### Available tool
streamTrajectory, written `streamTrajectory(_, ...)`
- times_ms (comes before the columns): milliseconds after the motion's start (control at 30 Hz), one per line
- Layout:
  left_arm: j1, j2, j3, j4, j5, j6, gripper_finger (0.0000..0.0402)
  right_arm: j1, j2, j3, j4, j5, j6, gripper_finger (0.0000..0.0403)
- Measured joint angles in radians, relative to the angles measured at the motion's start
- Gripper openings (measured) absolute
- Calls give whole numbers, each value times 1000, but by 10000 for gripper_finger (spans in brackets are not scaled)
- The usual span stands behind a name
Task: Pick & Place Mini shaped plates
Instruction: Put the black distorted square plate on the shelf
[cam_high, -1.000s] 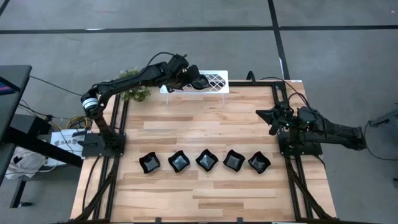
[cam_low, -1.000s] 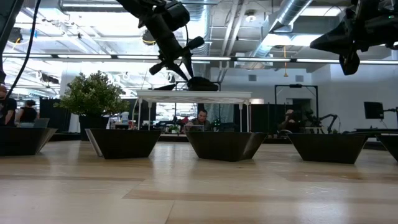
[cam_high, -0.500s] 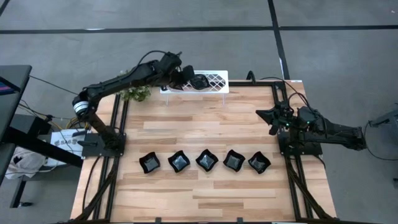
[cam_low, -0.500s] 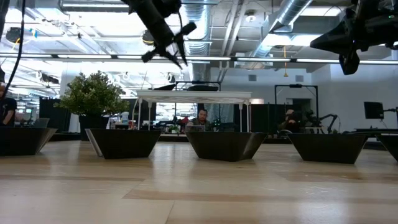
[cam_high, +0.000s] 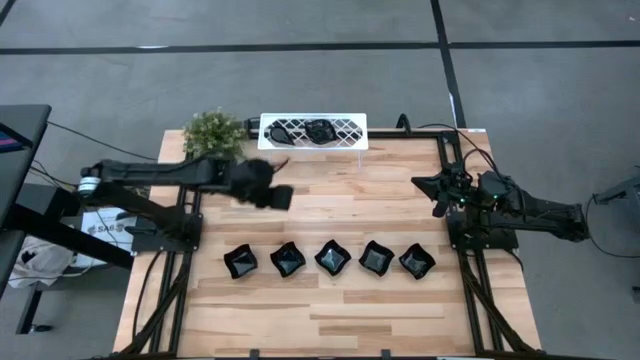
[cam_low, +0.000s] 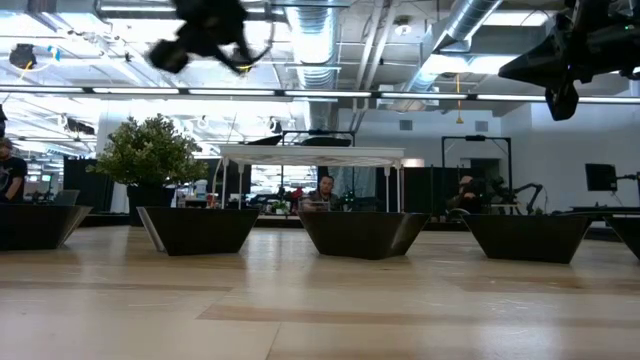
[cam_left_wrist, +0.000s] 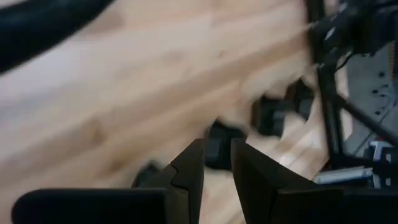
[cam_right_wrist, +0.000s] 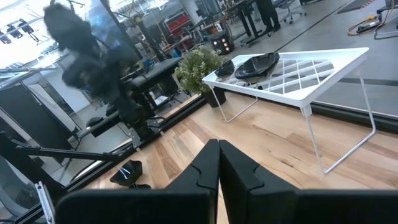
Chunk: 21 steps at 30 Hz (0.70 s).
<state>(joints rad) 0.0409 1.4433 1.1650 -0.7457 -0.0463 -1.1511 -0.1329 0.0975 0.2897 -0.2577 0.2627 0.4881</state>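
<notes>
Since the earlier high view, the left arm had swung away from the white rack (cam_high: 313, 131), leaving two dark plates on it, and the left gripper (cam_high: 281, 196) hung over the bare wood between the rack and the row of plates. From above, five wavy-edged square plates (cam_high: 331, 256) lay in a line across the table's near half, a teardrop plate (cam_high: 281, 131) and a rounded plate (cam_high: 320, 129) rested on the rack's left part, and the potted plant (cam_high: 213, 132) stood just beside the rack. The right gripper (cam_high: 437, 193) waited at the table's right edge.

At table height, the left gripper (cam_low: 205, 22) showed blurred high up, with nothing seen in it.

Through the left wrist camera, its fingers (cam_left_wrist: 191, 167) stood slightly parted and empty above the blurred plates.

Through the right wrist camera, that arm's fingers (cam_right_wrist: 206, 163) were pressed together, empty.
</notes>
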Motion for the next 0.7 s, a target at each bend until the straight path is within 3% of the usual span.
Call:
streamTrajectory(267, -163, -248, -292, -35, 15, -223, 81, 0, 0, 0, -4, 0, 0, 1)
streamTrajectory(533, -256, -446, -557, -40, 14, -217, 81, 0, 0, 0, -4, 0, 0, 1)
streamTrajectory(700, -291, -511, -661, -40, 25, -215, 81, 0, 0, 0, -4, 0, 0, 1)
